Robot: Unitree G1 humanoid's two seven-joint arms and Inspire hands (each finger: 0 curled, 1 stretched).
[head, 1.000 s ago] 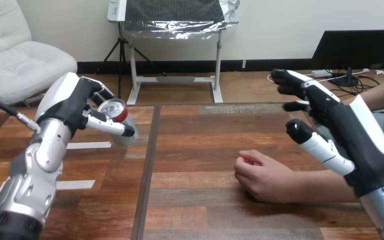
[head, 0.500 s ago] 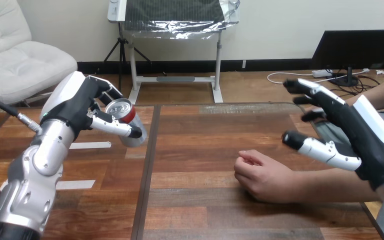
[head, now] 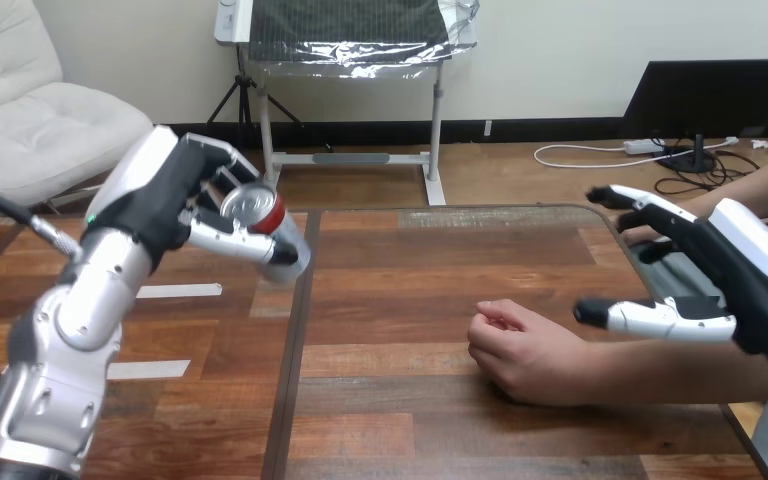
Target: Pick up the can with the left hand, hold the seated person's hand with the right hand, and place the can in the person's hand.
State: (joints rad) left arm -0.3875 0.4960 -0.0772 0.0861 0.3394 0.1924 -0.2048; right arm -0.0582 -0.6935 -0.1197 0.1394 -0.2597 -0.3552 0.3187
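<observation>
Your left hand (head: 165, 195) is closed round the can (head: 263, 218): its fingers (head: 215, 160) curl over the far side and the thumb (head: 235, 243) lies across the near side, so the can is firmly gripped. The can sits at the inner side of that hand, tilted, with its silver top and red rim turned up toward you, and it hangs in the air above the table (head: 410, 270), touching no part of the wood. Below it and slightly inward runs the dark seam (head: 295, 340) between the table's two boards. The silver forearm (head: 70, 330) behind that hand rises from the lower left corner. Your right hand (head: 735, 275) is spread wide and holds nothing: its fingers are stretched out forward and its thumb (head: 650, 318) points inward, toward the middle of the table. The person's hand (head: 525, 352) lies below and inward of that thumb, resting on the wood with its fingers loosely curled under. The thumb tip is near the person's wrist but seems to stand apart from it, with nothing curled round the wrist. The person's forearm (head: 650, 375) runs along the table beneath your right hand. The can and the person's hand are well apart, with bare wood between them.
</observation>
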